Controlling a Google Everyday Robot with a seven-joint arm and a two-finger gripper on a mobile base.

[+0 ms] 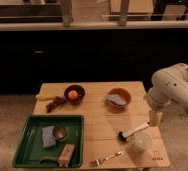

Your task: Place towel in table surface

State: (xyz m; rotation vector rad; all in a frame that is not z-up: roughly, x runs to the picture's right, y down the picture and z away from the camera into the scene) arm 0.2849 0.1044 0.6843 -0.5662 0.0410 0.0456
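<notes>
Where the wooden table (pixel 99 117) fills the lower middle of the frame, one green tray (pixel 22 131) sits at its lower-left corner, close against the left and front edges. Three things lie in the tray: one blue-grey pad (pixel 48 136), one small round cup (pixel 60 132) touching it, and one pale wooden-handled item (pixel 66 154) near the tray's front wall.

Above the tray, at the table's upper left, are one yellow-handled item (pixel 43 97), one dark reddish cluster (pixel 56 103) and one dark bowl (pixel 67 92) holding a single orange ball (pixel 74 94).

The middle of the table is bare wood, a broad strip from the back edge down to one fork (pixel 107 159) lying near the front edge.

Right of middle stands one brown bowl (pixel 129 95). The towel (pixel 116 101), a blue-grey cloth, lies bunched inside it, not on the table surface.

Lower right, one black-headed brush (pixel 132 132) lies at a slant just beside one white round object (pixel 139 143).

The one white arm (pixel 174 87) reaches in from the right of the frame, and its gripper (pixel 154 120) hangs at the table's right edge, by the brush's handle end, well apart from the towel. Whether the gripper is open or closed cannot be told.
</notes>
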